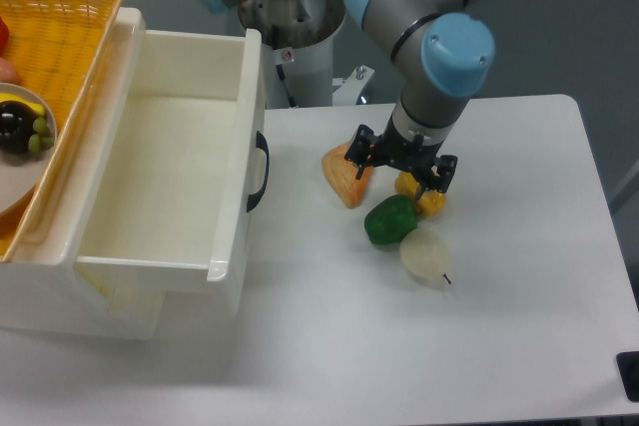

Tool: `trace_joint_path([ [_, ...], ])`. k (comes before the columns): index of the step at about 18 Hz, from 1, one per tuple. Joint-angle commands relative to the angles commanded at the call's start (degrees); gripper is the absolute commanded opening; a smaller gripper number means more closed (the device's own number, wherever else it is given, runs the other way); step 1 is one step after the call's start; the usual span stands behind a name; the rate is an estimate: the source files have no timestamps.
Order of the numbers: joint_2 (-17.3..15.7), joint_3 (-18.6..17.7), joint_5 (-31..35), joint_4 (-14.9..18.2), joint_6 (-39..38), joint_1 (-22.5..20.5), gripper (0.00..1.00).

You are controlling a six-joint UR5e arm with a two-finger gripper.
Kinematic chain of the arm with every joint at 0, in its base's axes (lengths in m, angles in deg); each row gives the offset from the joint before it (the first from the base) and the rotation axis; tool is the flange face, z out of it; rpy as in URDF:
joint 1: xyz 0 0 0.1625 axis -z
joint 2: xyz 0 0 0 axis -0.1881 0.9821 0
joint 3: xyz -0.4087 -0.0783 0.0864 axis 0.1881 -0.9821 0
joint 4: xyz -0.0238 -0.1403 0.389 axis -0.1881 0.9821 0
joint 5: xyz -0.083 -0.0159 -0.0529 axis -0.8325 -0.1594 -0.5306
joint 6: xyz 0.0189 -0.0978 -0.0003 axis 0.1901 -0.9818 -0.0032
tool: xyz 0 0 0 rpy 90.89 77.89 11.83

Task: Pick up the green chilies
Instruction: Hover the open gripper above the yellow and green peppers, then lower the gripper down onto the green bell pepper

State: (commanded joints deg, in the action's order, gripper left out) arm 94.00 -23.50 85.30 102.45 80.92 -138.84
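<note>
Green chilies (390, 219) are seen lying on the white worktop (519, 276), the long axis running from lower left to upper right, touching the pale bulb (425, 253) and just beside the yellow piece (427, 199). Just above, the gripper (401, 170) is held pointing downward, its fingers spread apart and empty.

yellow toy (429, 198) partly behind fingers (440, 179), basket (60, 37) cut off left

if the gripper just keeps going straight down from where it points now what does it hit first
Probably the green chilies or the table just behind them; the open gripper hangs slightly behind, between the orange wedge and yellow piece. Depth is unclear.
</note>
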Motion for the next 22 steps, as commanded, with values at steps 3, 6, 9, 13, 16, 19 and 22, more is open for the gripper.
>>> trace_joint_path([
  [3, 2.2, -0.7, 2.28, 0.0, 7.29, 0.87, 1.0],
  [6, 3.61, -1.06, 3.95, -0.17, 8.98, 1.76, 1.0],
  [9, 5.1, -1.23, 4.04, -0.26, 9.33, 2.81, 1.0],
  [13, 6.16, -1.32, 3.96, -0.35, 9.25, 2.99, 1.0],
  [16, 7.21, -1.23, 4.04, -0.88, 9.33, 2.99, 1.0],
  [19, 7.83, -1.06, 4.04, -1.49, 9.33, 2.99, 1.0],
  [22, 8.71, -0.79, 4.04, -2.98, 9.42, 2.9, 1.0],
])
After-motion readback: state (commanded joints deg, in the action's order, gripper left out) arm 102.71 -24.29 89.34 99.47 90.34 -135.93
